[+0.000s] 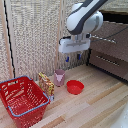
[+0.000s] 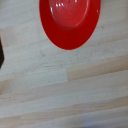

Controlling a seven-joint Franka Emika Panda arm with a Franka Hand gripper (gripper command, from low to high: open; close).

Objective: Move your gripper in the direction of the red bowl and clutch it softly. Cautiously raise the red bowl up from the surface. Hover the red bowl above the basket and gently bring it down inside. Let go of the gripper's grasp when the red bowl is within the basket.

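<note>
Red bowl (image 1: 75, 87) sits centre frame on wooden table (image 1: 100, 105), untouched. Our gripper (image 1: 73, 59) hangs above it, fingers spread, holding nothing. Basket (image 1: 22, 100) lower left, holds no bowl. We judge grasp, lift, drop all remain.

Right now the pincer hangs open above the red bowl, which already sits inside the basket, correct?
Not quite. In the exterior view the red bowl sits on the wooden floor, outside the basket. The pincer does hang open above it.
</note>
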